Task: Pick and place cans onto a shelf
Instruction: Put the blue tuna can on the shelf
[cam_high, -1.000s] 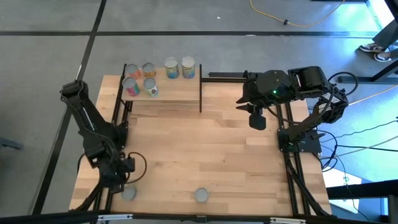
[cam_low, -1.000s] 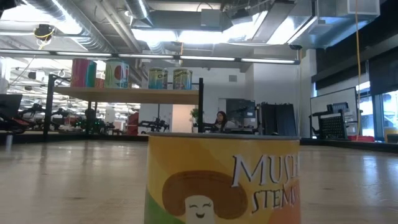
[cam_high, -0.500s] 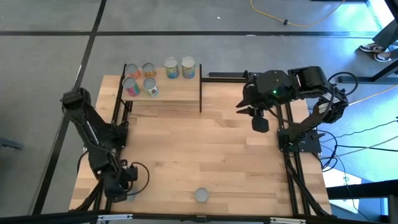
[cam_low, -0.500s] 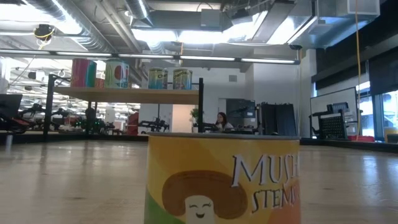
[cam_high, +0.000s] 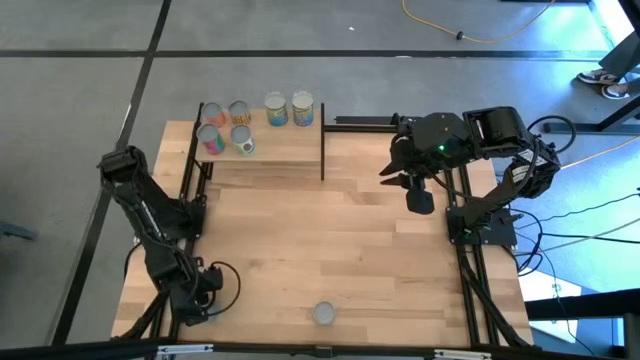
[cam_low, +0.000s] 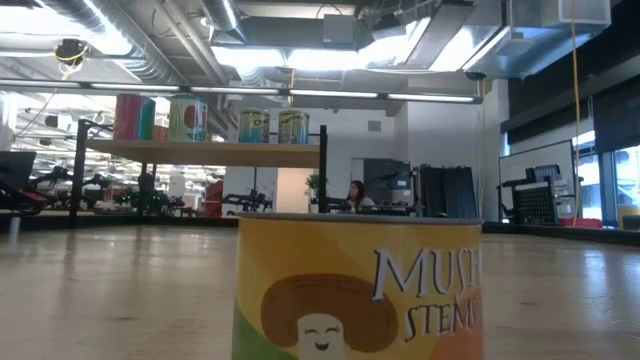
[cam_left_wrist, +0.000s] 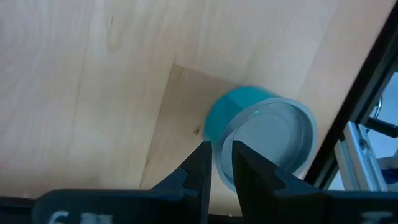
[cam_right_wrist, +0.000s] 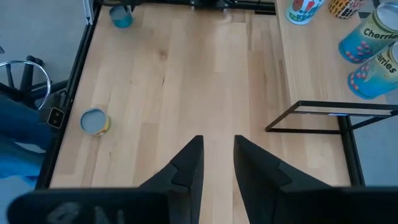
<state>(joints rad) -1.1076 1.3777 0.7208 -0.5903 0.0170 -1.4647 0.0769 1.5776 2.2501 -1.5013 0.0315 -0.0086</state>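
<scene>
The left gripper (cam_left_wrist: 216, 163) hung low over the near left corner of the light wooden worktop (cam_high: 330, 240). Its two dark fingers (cam_left_wrist: 198, 167) stood close together with a narrow gap and held nothing. Just beyond their tips stood a small teal-labelled can with a grey round top (cam_left_wrist: 261, 140), beside the black frame rail at the worktop's left edge.

A second small can, yellow with a mushroom picture (cam_low: 358, 290), stood alone near the middle of the near edge.

The right gripper (cam_high: 418, 196) waited above the right side of the worktop, its fingers (cam_right_wrist: 186, 163) also narrowly apart and empty.

The light-wood shelf with thin black uprights (cam_high: 285, 150) stood at the far left corner. Six coloured cans (cam_high: 256, 122) stood on it, four along its far edge and two in front of them.
</scene>
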